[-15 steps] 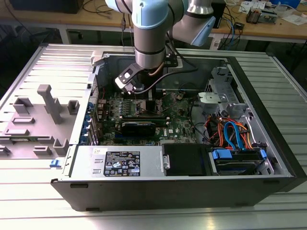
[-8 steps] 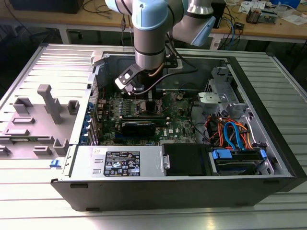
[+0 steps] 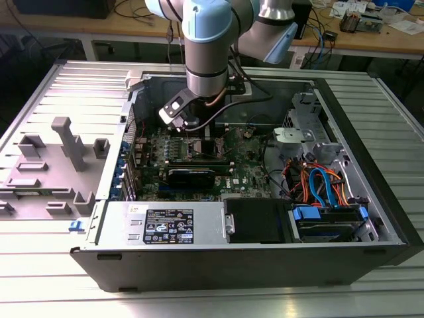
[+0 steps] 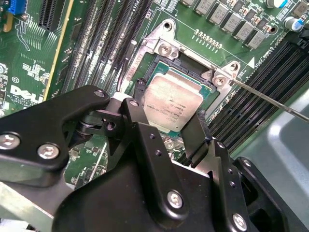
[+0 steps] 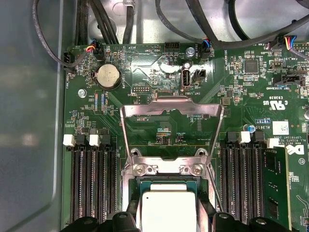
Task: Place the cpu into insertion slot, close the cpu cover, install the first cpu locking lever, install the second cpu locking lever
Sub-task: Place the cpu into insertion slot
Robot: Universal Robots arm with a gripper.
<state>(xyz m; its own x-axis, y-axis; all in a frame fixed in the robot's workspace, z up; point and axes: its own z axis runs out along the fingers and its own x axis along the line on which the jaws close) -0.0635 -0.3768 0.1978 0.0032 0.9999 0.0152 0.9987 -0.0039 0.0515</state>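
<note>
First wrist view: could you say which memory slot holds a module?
The outermost slot by the white sticker holds a green module; the others are bare.

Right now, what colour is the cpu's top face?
Dull silver-grey metal across the cpu; it shows best in the second wrist view.

The cpu [image 5: 166, 208] partly beyond the first wrist view's edge, 1 edge behind the pincer [image 4: 169, 110] in the second wrist view

- cpu [image 5: 166, 212]: dull grey face.
- cpu cover [image 5: 171, 103]: bare silver.
- gripper [image 4: 169, 108]: matt black, silver screws.
- mobo [image 5: 145, 92]: green w/ white print.
- RAM slots [image 5: 91, 183]: black, white clips.
- coin cell [image 5: 107, 76]: shiny silver.
- arm [image 3: 209, 26]: pale blue + grey.
- cables [image 3: 317, 182]: orange, blue.
</note>
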